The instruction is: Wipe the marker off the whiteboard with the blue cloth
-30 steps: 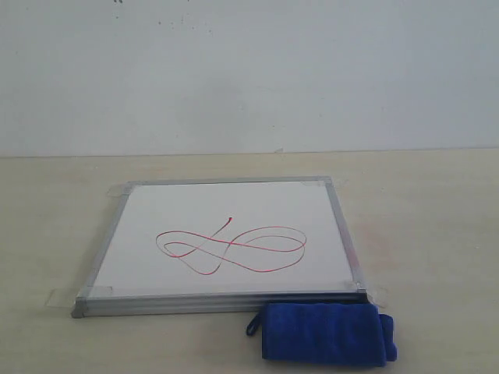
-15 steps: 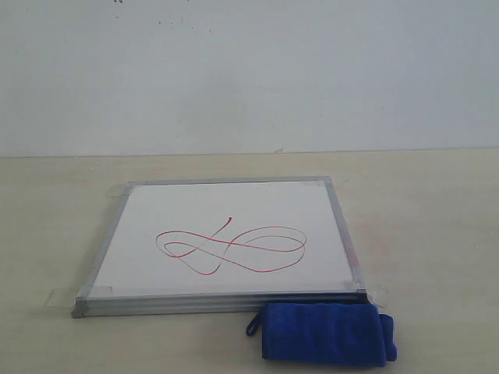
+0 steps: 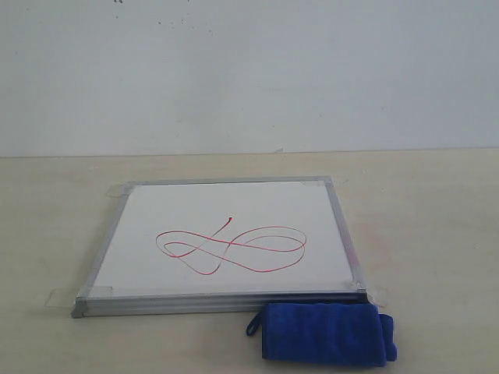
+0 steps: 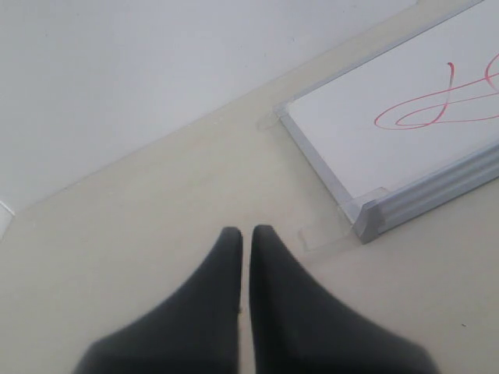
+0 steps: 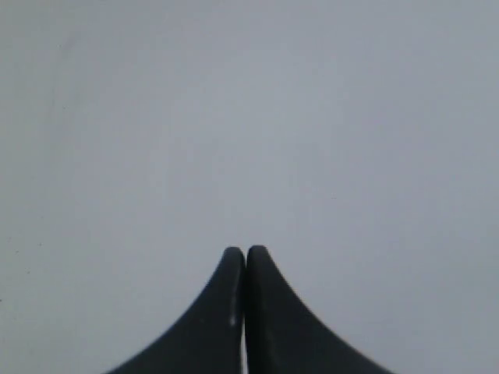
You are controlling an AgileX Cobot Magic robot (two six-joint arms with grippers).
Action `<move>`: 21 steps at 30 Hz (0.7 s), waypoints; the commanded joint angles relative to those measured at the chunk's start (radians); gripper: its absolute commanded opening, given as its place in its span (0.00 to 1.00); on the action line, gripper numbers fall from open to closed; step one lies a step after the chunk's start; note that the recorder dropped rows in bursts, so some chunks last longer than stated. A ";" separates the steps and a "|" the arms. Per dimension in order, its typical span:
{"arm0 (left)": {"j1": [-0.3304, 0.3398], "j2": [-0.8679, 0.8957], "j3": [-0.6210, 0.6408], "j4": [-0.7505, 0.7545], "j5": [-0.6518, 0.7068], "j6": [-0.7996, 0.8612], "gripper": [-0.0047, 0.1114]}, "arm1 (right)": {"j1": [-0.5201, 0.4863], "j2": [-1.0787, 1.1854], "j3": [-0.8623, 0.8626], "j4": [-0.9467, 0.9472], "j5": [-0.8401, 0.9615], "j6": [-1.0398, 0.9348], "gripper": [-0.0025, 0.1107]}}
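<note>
- So, nothing's been wiped yet: the marker (image 3: pixel 230 248) scribble sits whole in the middle of the whiteboard (image 3: pixel 234 204), flat on the table (image 3: pixel 421 218).
- The blue cloth (image 3: pixel 323 333) is bunched up right against the board's camera-side edge, by its right corner, with nobody holding it.
- Left gripper (image 4: pixel 243 231): jaws pressed together, empty, over bare table near a board corner.
- Right gripper (image 5: pixel 245 251): pressed together too, empty, with only plain grey behind it.
- I'd say we're at the fetch-the-cloth step. Next, a pincer has to spread and come down over that bundle.

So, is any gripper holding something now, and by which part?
Nothing is held. The left gripper and the right gripper are both shut and empty; the blue cloth lies free on the table.
</note>
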 commanded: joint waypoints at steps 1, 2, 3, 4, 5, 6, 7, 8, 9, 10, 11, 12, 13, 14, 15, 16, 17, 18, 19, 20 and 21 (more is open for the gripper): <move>-0.002 -0.003 0.003 -0.002 -0.003 0.005 0.07 | 0.000 -0.004 -0.199 0.018 0.304 -0.186 0.02; -0.002 -0.003 0.003 -0.002 -0.003 0.005 0.07 | 0.000 0.015 -0.242 0.018 0.373 -0.213 0.02; -0.002 -0.003 0.003 -0.002 -0.003 0.005 0.07 | 0.000 0.042 -0.294 0.018 0.450 -0.230 0.02; -0.002 -0.003 0.003 -0.002 -0.003 0.005 0.07 | 0.000 0.073 -0.343 0.018 0.527 -0.235 0.02; -0.002 -0.003 0.003 -0.002 -0.003 0.005 0.07 | 0.000 0.100 -0.389 0.018 0.588 -0.235 0.02; -0.002 -0.003 0.003 -0.002 -0.003 0.005 0.07 | 0.000 0.135 -0.429 0.018 0.666 -0.240 0.02; -0.002 -0.003 0.003 -0.002 -0.003 0.005 0.07 | 0.000 0.170 -0.465 0.016 0.744 -0.242 0.02; -0.002 -0.003 0.003 -0.002 -0.003 0.005 0.07 | 0.000 0.198 -0.488 0.011 0.805 -0.242 0.02; -0.002 -0.003 0.003 -0.002 -0.003 0.005 0.07 | 0.000 0.232 -0.510 0.006 0.876 -0.242 0.02; -0.002 -0.003 0.003 -0.002 -0.003 0.005 0.07 | 0.000 0.264 -0.524 0.004 0.936 -0.242 0.02; -0.002 -0.003 0.003 -0.002 -0.003 0.005 0.07 | 0.000 0.292 -0.529 0.004 0.982 -0.242 0.02; -0.002 -0.003 0.003 -0.002 -0.003 0.005 0.07 | 0.000 0.316 -0.529 0.008 1.008 -0.242 0.02; -0.002 -0.003 0.003 -0.002 -0.003 0.005 0.07 | 0.000 0.336 -0.529 0.012 1.020 -0.242 0.02; -0.002 -0.003 0.003 -0.002 -0.003 0.005 0.07 | 0.000 0.351 -0.529 0.012 1.026 -0.242 0.02; -0.002 -0.003 0.003 -0.002 -0.003 0.005 0.07 | 0.000 0.361 -0.529 0.012 1.026 -0.242 0.02; -0.002 -0.003 0.003 -0.002 -0.003 0.005 0.07 | 0.000 0.369 -0.529 0.012 1.026 -0.242 0.02; -0.002 -0.003 0.003 -0.002 -0.003 0.005 0.07 | 0.000 0.369 -0.529 0.012 1.026 -0.242 0.02; -0.002 -0.003 0.003 -0.002 -0.003 0.005 0.07 | 0.000 0.369 -0.529 0.012 1.024 -0.242 0.02; -0.002 -0.003 0.003 -0.002 -0.003 0.005 0.07 | 0.000 0.367 -0.529 0.012 1.014 -0.242 0.02; -0.002 -0.003 0.003 -0.002 -0.003 0.005 0.07 | 0.000 0.367 -0.529 0.015 0.997 -0.242 0.02; -0.002 -0.003 0.003 -0.002 -0.003 0.005 0.07 | 0.000 0.367 -0.529 0.032 0.977 -0.242 0.02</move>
